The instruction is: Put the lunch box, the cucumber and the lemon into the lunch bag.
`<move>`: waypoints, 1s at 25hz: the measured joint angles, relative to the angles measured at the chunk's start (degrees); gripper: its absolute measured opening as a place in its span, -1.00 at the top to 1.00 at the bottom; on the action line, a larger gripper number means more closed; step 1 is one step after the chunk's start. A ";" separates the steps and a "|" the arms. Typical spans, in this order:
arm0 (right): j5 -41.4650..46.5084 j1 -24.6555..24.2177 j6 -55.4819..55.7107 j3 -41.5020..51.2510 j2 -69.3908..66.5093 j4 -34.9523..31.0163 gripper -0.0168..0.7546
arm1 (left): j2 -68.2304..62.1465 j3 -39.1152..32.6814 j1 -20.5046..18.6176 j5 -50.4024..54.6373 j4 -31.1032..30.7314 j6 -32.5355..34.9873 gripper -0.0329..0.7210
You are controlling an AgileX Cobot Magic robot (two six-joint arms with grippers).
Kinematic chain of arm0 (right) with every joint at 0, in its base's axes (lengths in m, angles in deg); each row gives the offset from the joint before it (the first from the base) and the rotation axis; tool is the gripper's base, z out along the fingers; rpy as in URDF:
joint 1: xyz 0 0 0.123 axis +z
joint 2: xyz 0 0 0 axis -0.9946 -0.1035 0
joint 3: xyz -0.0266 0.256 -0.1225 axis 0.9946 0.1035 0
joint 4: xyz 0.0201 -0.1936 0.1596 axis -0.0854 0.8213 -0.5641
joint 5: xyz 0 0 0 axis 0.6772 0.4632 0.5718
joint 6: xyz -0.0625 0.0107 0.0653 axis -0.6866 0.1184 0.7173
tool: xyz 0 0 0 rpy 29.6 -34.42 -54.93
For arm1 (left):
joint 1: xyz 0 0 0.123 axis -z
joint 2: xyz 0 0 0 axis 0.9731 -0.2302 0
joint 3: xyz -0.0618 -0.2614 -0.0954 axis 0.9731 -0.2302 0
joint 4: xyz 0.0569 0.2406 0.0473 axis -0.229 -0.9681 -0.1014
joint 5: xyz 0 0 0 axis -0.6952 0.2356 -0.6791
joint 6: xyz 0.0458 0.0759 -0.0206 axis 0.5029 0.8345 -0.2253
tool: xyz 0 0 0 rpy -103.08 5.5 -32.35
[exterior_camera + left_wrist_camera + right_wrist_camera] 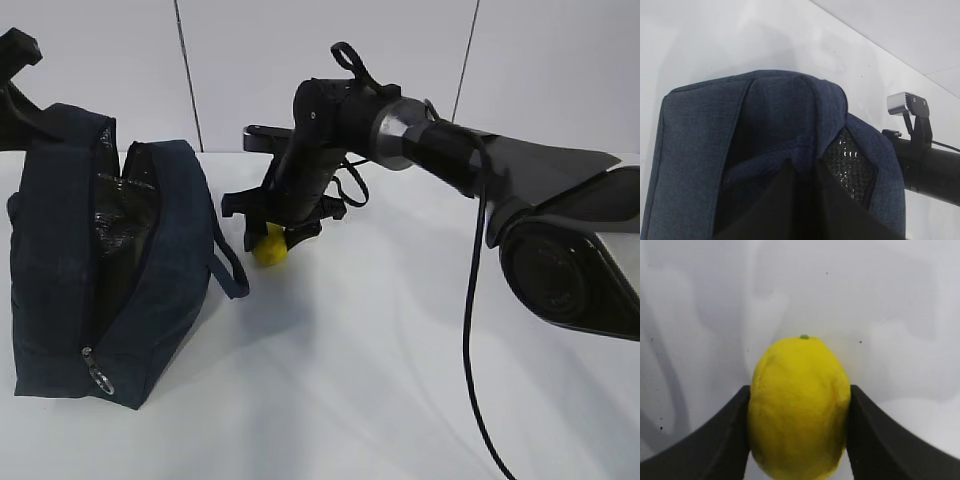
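On the left, the lunch bag (100,265) is standing on the white tabletop (350,400) with its top zipper parted, so the dark shiny lining is showing and the mouth is facing up, ready to take things. The left pincer (807,200) is sitting right against the bag's far left end, up at the edge of the opening, probably steadying it or holding the opening apart; whether it is clenched on the fabric I cannot tell. Just right of the bag, the right pincer (268,238) is grasping the lemon (270,246) from both sides, low over the tabletop and close enough for a short carry. The lunch box and cucumber are not showing; possibly they are inside already. Behind, plain pale wall panels are closing off the scene.
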 joint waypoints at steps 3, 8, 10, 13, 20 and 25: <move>0.12 0.04 0.00 0.00 0.00 0.03 -0.14 | 0.00 0.00 0.00 0.00 -0.04 0.00 0.85; 5.40 0.04 0.00 -4.25 0.00 1.45 -0.13 | 0.00 0.00 0.00 0.00 -0.13 0.00 0.85; 8.91 0.04 0.00 -7.83 0.00 2.13 -0.13 | 0.00 0.00 0.00 0.00 -0.13 0.00 0.85; 11.52 -0.48 0.00 -13.85 0.00 3.31 -0.13 | 0.00 0.00 0.00 0.00 -0.13 0.00 0.85; 12.66 -1.54 0.00 -21.98 3.67 2.51 -0.13 | 0.00 0.00 0.00 0.00 -0.13 0.00 0.85; 12.86 -1.62 0.00 -22.33 9.61 -2.56 -0.13 | 0.00 0.00 0.00 -0.01 -0.13 0.00 0.85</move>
